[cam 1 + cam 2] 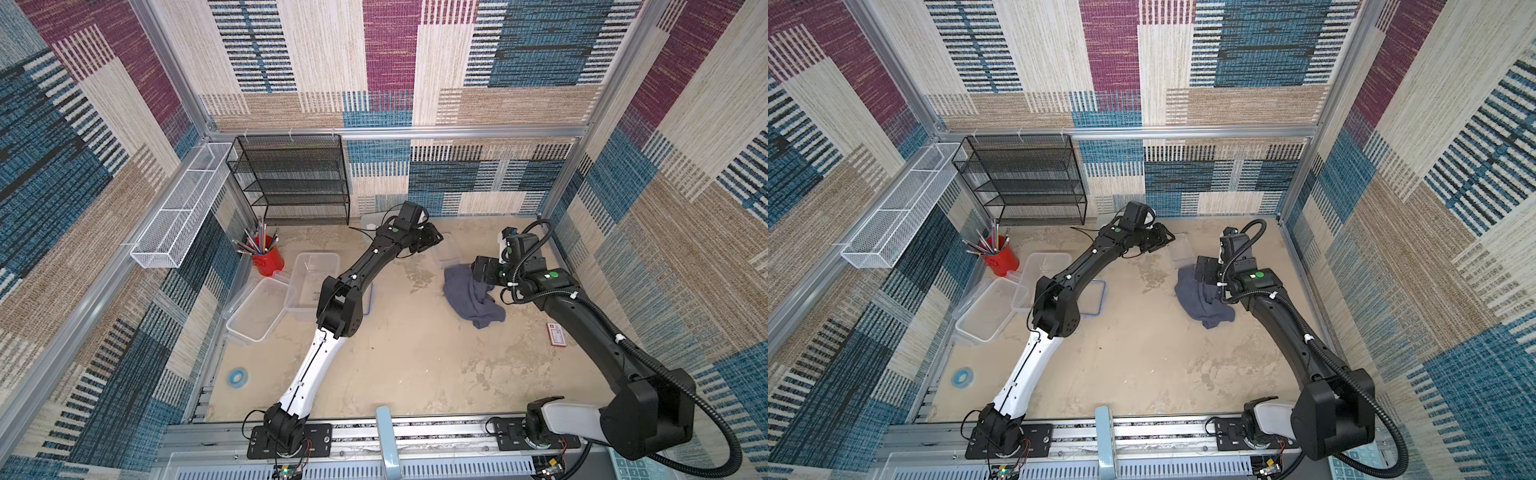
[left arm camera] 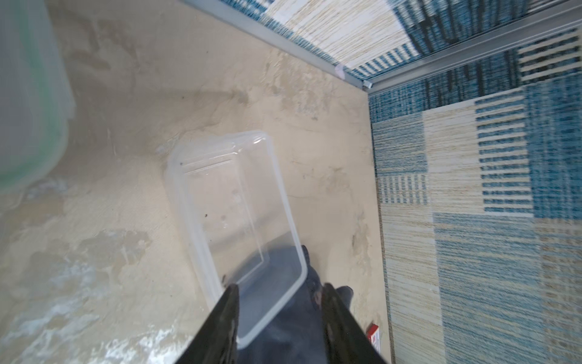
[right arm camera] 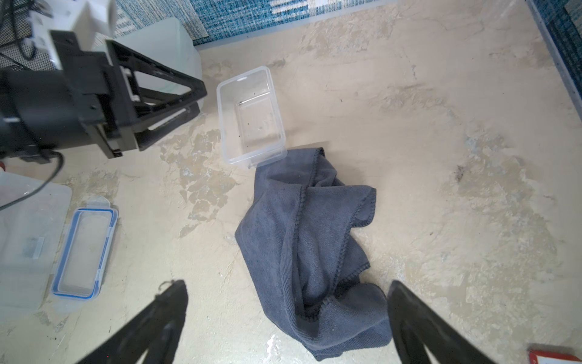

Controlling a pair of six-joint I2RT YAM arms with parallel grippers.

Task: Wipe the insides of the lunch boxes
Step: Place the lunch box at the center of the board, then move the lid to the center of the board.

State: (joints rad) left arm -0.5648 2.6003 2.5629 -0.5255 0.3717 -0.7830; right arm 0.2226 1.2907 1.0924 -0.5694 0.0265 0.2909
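Note:
The small lunch box (image 3: 252, 116) stands upright on the table at the back, its near end touching the grey-blue cloth (image 3: 302, 239). My left gripper (image 2: 279, 288) is open and hovers beside the box's left side with nothing held; it also shows in both top views (image 1: 436, 241) (image 1: 1167, 241). My right gripper (image 3: 286, 283) stands wide open just above the crumpled cloth (image 1: 469, 303). At the left rest the large lunch box (image 1: 253, 309) and its lid.
A blue-rimmed lid (image 3: 85, 252) lies beside the large lunch box, half under my left arm. The medium lunch box sits by the back wall. A red cup of pencils (image 1: 266, 257), black mesh shelf (image 1: 291, 178), blue tape roll (image 1: 238, 377) and red card (image 1: 557, 334) are also here.

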